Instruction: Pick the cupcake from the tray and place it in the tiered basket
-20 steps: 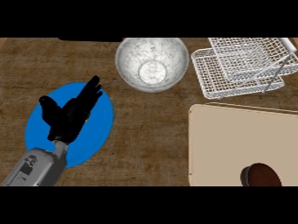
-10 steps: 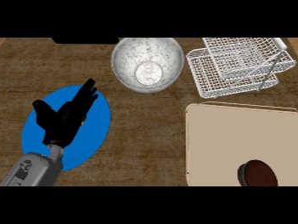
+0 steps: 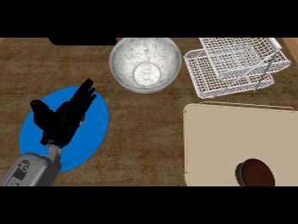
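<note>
On the wooden counter (image 3: 151,131), the cupcake (image 3: 255,173) sits near-right on the tray (image 3: 241,131), well apart from the open left hand (image 3: 64,116); right hand just showing at the right edge.

One cupcake (image 3: 255,173), tray (image 3: 241,131), basket (image 3: 235,65), bowl (image 3: 144,63), plate (image 3: 96,131).

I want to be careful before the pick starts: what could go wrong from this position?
1. The cupcake sits at the tray's near edge, low in the view, so a grasp there may be hard to watch.
2. Only the left robot hand shows fully, open over the blue plate, far from the cupcake.
3. The basket stands close to the bowl; a carry might bump it.
</note>
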`<action>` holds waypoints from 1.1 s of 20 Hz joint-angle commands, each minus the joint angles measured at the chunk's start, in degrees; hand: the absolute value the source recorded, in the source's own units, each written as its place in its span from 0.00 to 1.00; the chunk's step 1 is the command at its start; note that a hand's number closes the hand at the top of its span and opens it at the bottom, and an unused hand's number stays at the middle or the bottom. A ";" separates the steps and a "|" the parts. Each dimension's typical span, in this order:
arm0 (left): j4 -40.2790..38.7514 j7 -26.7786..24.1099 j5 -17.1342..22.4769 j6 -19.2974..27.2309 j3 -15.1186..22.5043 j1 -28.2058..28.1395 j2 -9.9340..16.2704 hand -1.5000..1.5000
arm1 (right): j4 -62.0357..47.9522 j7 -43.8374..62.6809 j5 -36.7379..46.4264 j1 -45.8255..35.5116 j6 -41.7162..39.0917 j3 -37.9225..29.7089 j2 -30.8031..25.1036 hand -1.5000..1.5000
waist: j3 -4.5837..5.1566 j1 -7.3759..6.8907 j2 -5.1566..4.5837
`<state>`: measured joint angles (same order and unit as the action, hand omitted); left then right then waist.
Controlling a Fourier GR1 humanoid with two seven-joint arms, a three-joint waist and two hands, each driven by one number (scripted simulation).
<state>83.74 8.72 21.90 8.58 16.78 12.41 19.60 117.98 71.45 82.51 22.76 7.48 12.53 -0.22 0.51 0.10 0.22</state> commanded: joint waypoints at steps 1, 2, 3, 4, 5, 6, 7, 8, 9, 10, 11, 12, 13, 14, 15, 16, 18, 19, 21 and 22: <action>1.42 2.21 -0.56 1.50 0.01 0.14 -0.73 0.50 | -3.25 13.77 -0.57 -4.94 -0.61 -1.21 0.21 0.00 | -0.52 -0.36 -0.33; 0.17 0.03 -1.46 0.69 1.14 -0.42 -1.70 0.50 | -5.46 13.77 -0.82 -7.38 -0.58 -0.84 0.20 0.00 | -0.50 -0.45 -0.47; 0.85 -0.67 -1.34 -0.17 0.82 -1.88 -0.73 0.50 | -6.91 13.77 -1.38 -4.95 3.03 -0.25 0.19 0.00 | -0.53 -0.46 -0.35; -2.67 -1.22 -0.95 -0.72 -0.52 0.08 -0.83 0.50 | -8.61 13.77 -1.86 -6.41 3.20 -0.39 0.18 0.00 | -0.52 -0.17 -0.60; 0.06 -0.72 0.46 -1.57 -0.94 -2.21 -0.21 0.50 | -6.25 12.70 -3.21 -4.98 1.93 -1.84 0.18 0.00 | -0.52 -0.42 -0.34; 2.67 2.22 -0.84 0.16 -0.17 -1.04 0.25 0.50 | -8.82 12.48 -3.42 -5.53 2.63 -0.12 0.17 0.00 | -0.58 -0.73 -0.26; 0.88 0.15 -1.35 0.99 0.66 -2.82 -1.86 0.50 | -9.00 11.09 -5.74 -5.50 3.14 -0.34 0.17 1.00 | -0.57 -0.59 -0.35; 0.29 1.63 -0.55 -0.36 -1.91 0.12 0.50 0.50 | -9.42 8.09 -6.81 -9.27 1.95 -3.29 0.17 1.00 | -0.56 -0.60 -0.42; -0.96 -0.26 -0.96 -0.79 -0.03 -1.55 -1.86 0.50 | -10.23 6.45 -6.70 -8.29 4.74 -2.09 0.16 1.00 | -0.55 -0.32 -0.39; -2.04 0.77 -2.22 0.65 -0.34 0.75 -2.18 0.50 | -9.36 7.47 -4.56 -8.83 2.41 -0.48 0.15 1.00 | -0.52 -0.14 -0.40; -2.77 -1.49 -1.64 -1.45 -0.83 0.01 -1.79 0.50 | -12.28 6.63 -3.78 -9.18 4.86 -0.49 0.14 1.00 | -0.52 -0.26 -0.45; -1.90 -0.36 -1.10 -0.80 -1.68 0.26 -1.92 0.50 | -10.86 4.93 -4.03 -7.80 4.07 -0.90 0.13 1.00 | -0.52 -0.17 -0.34; 0.29 2.27 -1.69 0.40 -0.44 0.83 -2.09 0.50 | -12.73 7.58 -3.05 -11.23 2.54 -0.95 0.13 1.00 | -0.55 -0.76 -0.39; -2.12 -0.80 -1.51 -1.07 -1.59 -0.13 -1.84 0.50 | -11.25 6.31 -3.21 -11.68 0.85 -1.92 0.12 1.00 | -0.50 -0.51 -0.43; -0.40 0.17 0.07 -2.85 -2.09 -1.14 -0.64 0.50 | -13.02 6.28 -2.74 -8.86 4.05 -0.54 0.12 1.00 | -0.53 -0.61 -0.34; -1.03 -0.39 -2.37 -0.40 -0.25 -1.10 -2.61 0.50 | -13.95 6.46 -1.66 -10.14 4.59 -0.98 0.12 1.00 | -0.54 -0.58 -0.39; 0.21 0.53 -1.61 -1.08 -1.16 -1.21 -1.79 0.50 | -11.24 4.89 -1.48 -7.95 5.16 -1.00 0.11 1.00 | -0.54 -0.23 -0.25; 1.87 2.36 -1.33 -0.38 -1.70 -0.74 -1.33 0.50 | -9.12 6.43 -0.57 -9.01 4.19 0.60 0.12 1.00 | -0.53 -0.44 -0.17; -1.16 0.63 -0.68 -2.00 -2.15 0.27 -2.03 0.50 | -14.08 -13.47 -12.07 -12.65 -1.71 -6.07 -5.84 1.00 | -0.62 -0.96 -0.68; -0.48 0.63 -2.35 -0.73 -0.62 -0.68 -2.38 0.50 | -10.68 -20.14 -16.41 -8.81 -4.49 -5.04 -9.95 1.00 | -0.70 -0.76 -0.50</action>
<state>83.94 9.83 20.48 7.57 15.42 12.12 17.84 110.85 60.71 75.45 16.12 4.93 9.03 -5.04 1.52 0.30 0.86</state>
